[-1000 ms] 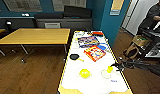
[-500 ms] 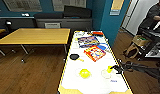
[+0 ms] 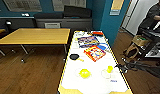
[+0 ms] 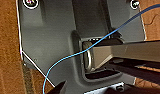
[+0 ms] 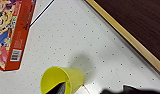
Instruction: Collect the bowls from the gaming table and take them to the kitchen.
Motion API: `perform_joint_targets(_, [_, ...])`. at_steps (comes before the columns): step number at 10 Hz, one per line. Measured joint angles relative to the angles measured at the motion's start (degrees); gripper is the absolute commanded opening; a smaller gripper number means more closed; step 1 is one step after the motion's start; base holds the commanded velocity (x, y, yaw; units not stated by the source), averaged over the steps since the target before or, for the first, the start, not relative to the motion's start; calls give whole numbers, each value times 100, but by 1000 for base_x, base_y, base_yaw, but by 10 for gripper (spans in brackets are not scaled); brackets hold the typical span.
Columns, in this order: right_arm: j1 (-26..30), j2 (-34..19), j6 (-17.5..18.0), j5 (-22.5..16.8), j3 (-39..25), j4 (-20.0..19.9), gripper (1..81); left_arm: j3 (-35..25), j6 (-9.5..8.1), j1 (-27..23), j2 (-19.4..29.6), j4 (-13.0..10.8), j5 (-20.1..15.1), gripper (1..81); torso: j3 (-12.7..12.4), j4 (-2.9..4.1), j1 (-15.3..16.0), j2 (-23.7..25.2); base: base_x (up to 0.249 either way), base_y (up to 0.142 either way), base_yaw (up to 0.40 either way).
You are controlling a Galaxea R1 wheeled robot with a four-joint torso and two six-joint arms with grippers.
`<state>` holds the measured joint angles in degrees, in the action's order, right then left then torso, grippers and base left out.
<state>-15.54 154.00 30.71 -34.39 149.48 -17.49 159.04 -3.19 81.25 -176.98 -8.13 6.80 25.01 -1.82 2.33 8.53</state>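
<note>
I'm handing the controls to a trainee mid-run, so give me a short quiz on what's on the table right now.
1. True or false: the yellow-green bowl lies on the floor.
2. Which thing lies nearest the right pincer? A the small yellow cup; B the red game box; C the black paddle.
3. Fill in: the pale bowl stands on the ___-topped gaming table.

Key: 1 false, it is on the gaming table; 2 A; 3 white.
</note>
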Motion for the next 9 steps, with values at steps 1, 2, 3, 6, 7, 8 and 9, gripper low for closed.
perform_joint_targets(1, [22, 0, 2, 40, 7, -2, 811, 0, 0, 0, 0, 0, 0, 811, 0, 0, 0, 0, 0, 0, 0])
perform_joint_targets(2, [24, -1, 5, 82, 29, -2, 811, 0, 0, 0, 0, 0, 0, 811, 0, 0, 0, 0, 0, 0, 0])
perform_joint_targets(3, [30, -1, 7, 160, 44, -2, 811, 0, 0, 0, 0, 0, 0, 811, 0, 0, 0, 0, 0, 0, 0])
perform_joint_targets(6, [30, 40, 11, 300, 57, -2, 811, 0, 0, 0, 0, 0, -9, 811, 0, 0, 0, 0, 0, 0, 0])
perform_joint_targets(7, [30, 110, 22, 350, 68, -2, 811, 0, 0, 0, 2, 0, -13, 811, 0, 0, 0, 0, 0, 0, 0])
perform_joint_targets(8, [28, 204, 32, 391, 68, -2, 811, 0, 0, 0, 2, 1, -13, 811, 0, 0, 0, 0, 0, 0, 0])
perform_joint_targets(9, [20, 272, 66, 441, 68, -6, 811, 0, 0, 0, 5, 1, -13, 811, 0, 0, 0, 0, 0, 0, 0])
